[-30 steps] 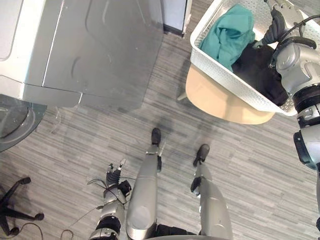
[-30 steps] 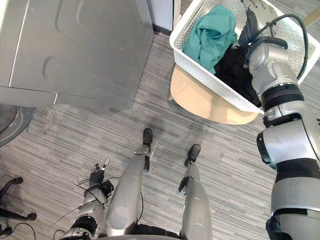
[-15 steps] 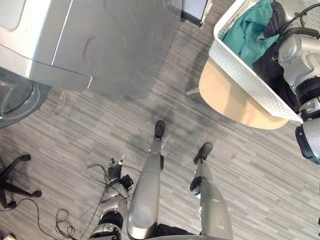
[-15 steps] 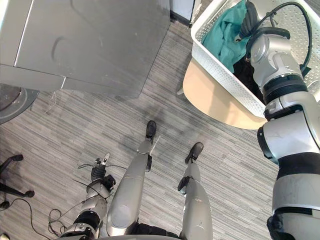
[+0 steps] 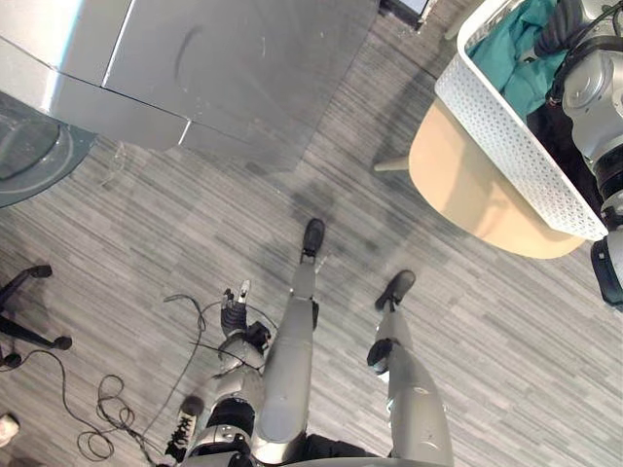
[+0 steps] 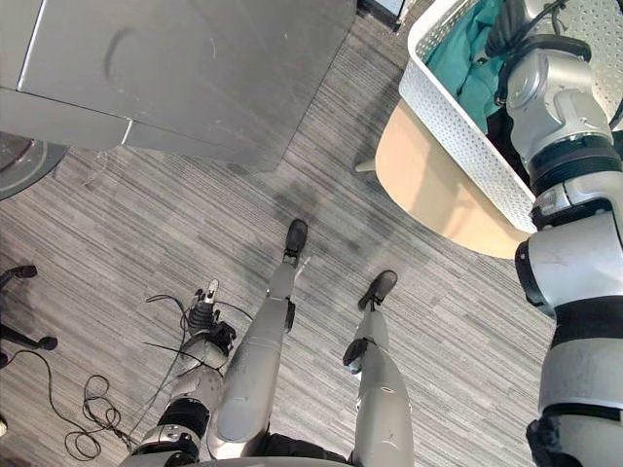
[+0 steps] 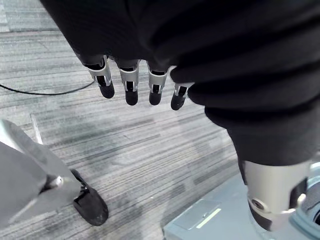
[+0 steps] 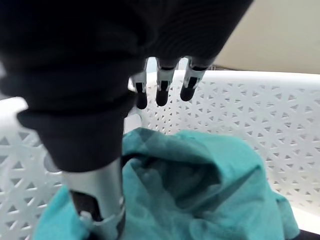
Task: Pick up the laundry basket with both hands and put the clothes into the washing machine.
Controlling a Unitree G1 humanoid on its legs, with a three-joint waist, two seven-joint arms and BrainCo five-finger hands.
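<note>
2 hands, and neither grips the basket [image 5: 516, 146] yet. The whole view has swung over the last 1 s: the basket and the washing machine [image 5: 224, 68] both slid toward the upper right of the head views together, so that is the head camera moving, not the things. The basket sits on the round tan table [image 5: 477, 195] up at the robot's right, with the teal cloth [image 8: 200, 190] and the black cloth [image 5: 563, 141] inside it. The right hand [image 8: 161, 82] has moved down and across to the teal cloth inside the basket over the last 1 s, fingers straight and loose, holding nothing. The left hand [image 7: 131, 82] is low beside the robot's left leg over the grey floor [image 5: 146, 243], fingers relaxed and empty, well apart from the basket, same as before. The washing machine is at the upper left, with floor between it and the table. Its round glass door [image 5: 29, 156] shows at the view's edge, probably swung open, but it is too cropped to be sure. For the task this means no progress on the lift. The step in hand looks like reaching, and the left hand must come across to the basket's rim before a 2-handed pickup can start.
</note>
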